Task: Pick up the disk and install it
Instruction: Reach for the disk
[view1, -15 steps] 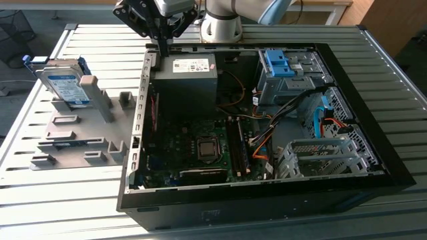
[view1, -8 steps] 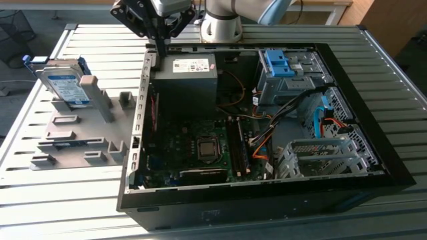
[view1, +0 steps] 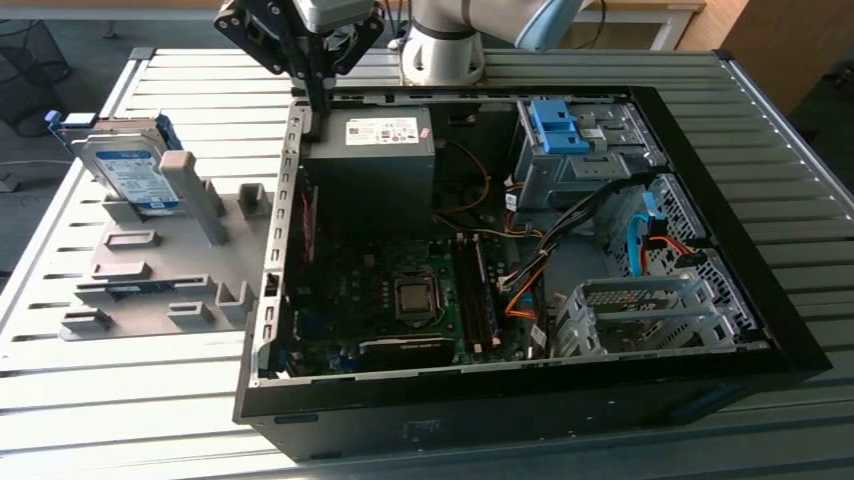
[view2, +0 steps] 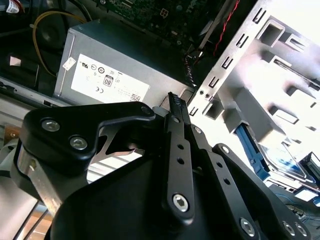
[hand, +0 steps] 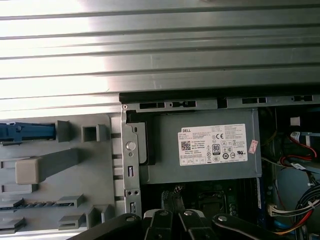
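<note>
You have one disk (view1: 127, 168), one gripper, one open computer case and one power supply to reckon with. Starting at the exterior view's left, the disk stands on edge, tilted back, in a grey fixture plate (view1: 160, 290) of moulded slots and blocks on the slatted metal table (view1: 120, 400). It is flat, rectangular and silver, with a white-and-blue label and bright blue plastic rails.

Your gripper (view1: 318, 105) hangs well apart from it, and the disk lies at about eight o'clock from the fingertips. The two slim black fingers (view2: 172, 130) are pressed together with nothing between them. They hover over the rear corner of the black computer case (view1: 534, 420), just beside the grey, boxy power supply (view1: 374, 160) with its white sticker.

At three o'clock from the power supply sits one blue plastic latch piece (view1: 554, 125), and at four o'clock one perforated metal drive cage (view1: 641, 315). The blue strip (hand: 25, 131) in the first wrist view is probably one of the disk's rails.
</note>
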